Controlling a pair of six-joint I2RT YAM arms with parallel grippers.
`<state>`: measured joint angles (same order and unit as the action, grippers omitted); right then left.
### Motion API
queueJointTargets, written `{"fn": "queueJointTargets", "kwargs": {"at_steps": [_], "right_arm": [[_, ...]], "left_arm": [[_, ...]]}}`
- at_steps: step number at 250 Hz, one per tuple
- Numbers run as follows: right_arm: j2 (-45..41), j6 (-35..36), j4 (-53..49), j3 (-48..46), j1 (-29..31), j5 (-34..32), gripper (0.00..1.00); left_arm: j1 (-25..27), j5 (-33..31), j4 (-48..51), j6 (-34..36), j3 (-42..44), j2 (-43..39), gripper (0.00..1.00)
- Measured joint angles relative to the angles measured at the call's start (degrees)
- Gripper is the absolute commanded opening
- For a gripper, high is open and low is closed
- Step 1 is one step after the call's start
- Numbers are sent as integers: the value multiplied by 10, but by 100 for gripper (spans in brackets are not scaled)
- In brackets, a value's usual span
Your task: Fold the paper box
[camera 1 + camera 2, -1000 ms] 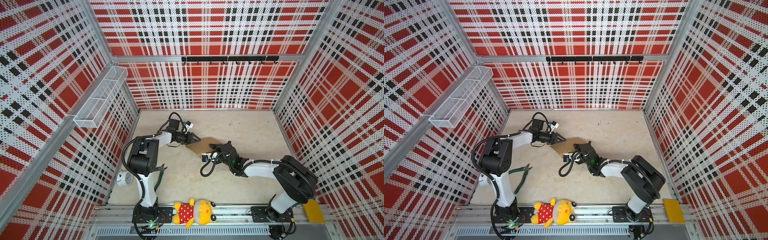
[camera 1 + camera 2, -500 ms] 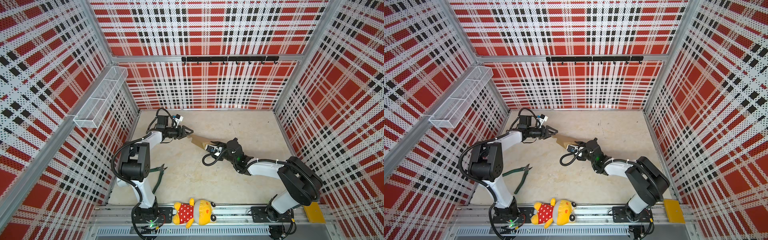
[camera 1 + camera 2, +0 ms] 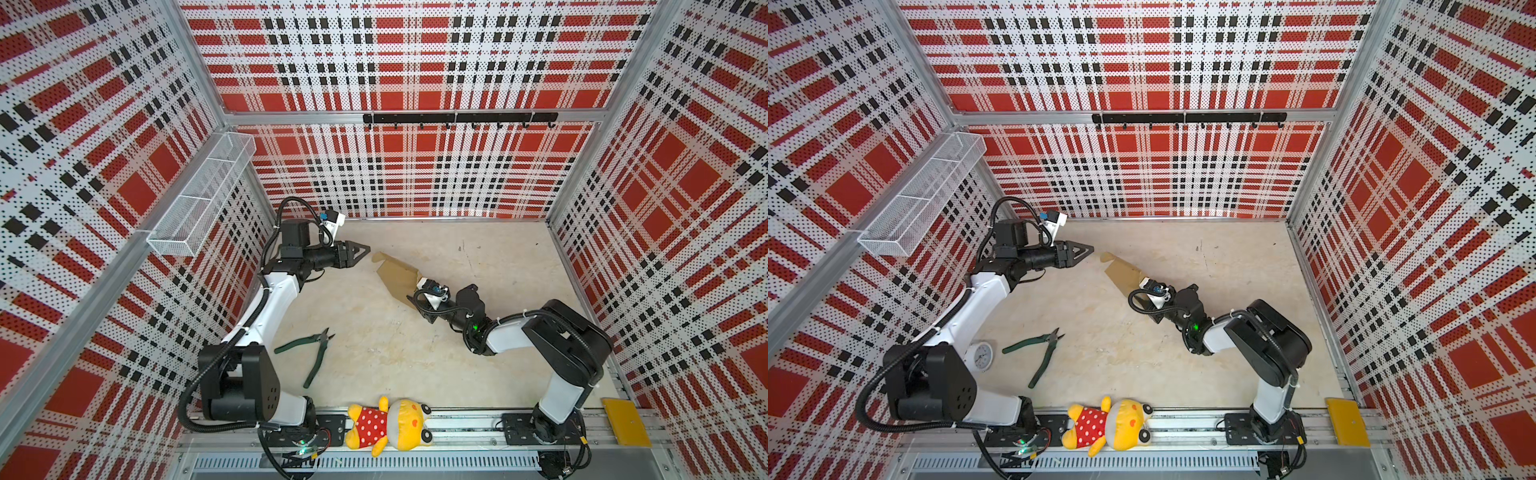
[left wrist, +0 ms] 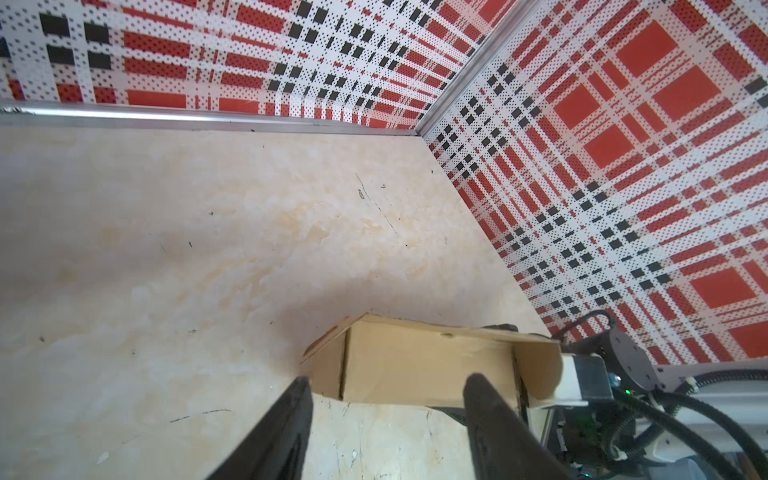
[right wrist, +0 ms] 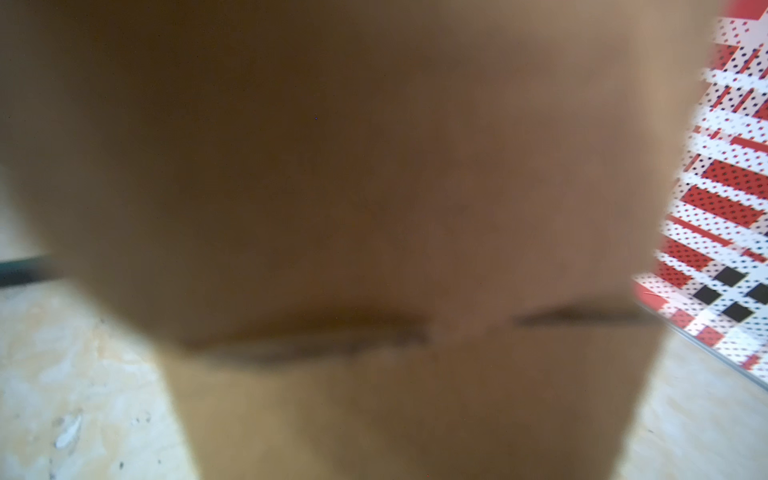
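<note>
the paper box [image 3: 395, 275] is in the air over mid-table, long axis slanting far-left to near-right. the right gripper [image 3: 412, 296] sits at its near end, holding it up. the left gripper [image 3: 365, 250], jaws spread and empty, points at the far end, apart.

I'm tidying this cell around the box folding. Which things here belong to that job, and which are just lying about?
For the job: paper box, left pincer.
Lying about: pliers, plush toy, small clock, yellow plate.
</note>
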<state>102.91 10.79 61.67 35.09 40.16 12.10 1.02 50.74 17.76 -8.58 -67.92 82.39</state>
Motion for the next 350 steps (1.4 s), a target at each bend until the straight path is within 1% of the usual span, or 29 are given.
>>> {"fn": "queueJointTargets", "kwargs": {"at_steps": [62, 99, 159, 185, 203, 260, 284, 323, 350], "right_arm": [[58, -60, 76, 3, 0, 27, 52], [96, -79, 107, 13, 0, 31, 53], [130, -94, 140, 32, 0, 40, 60], [137, -93, 153, 35, 0, 43, 64], [141, -92, 154, 35, 0, 43, 68], [141, -88, 158, 35, 0, 43, 72], [138, -86, 158, 30, 0, 42, 79], [113, -74, 157, -1, -1, 39, 83], [77, -68, 158, -28, -1, 37, 84]], "left_arm": [[-2, -45, 44, 45, 0, -2, 62], [-3, -75, 59, 73, 0, -2, 63], [-3, -110, 60, 91, 12, -2, 65], [-2, -120, 59, 95, 14, 1, 71], [1, -125, 59, 95, 15, 5, 74], [18, -132, 59, 96, 15, 21, 75], [27, -133, 62, 101, 14, 27, 76], [33, -133, 67, 104, 5, 42, 76], [38, -135, 76, 109, -7, 54, 76]]}}
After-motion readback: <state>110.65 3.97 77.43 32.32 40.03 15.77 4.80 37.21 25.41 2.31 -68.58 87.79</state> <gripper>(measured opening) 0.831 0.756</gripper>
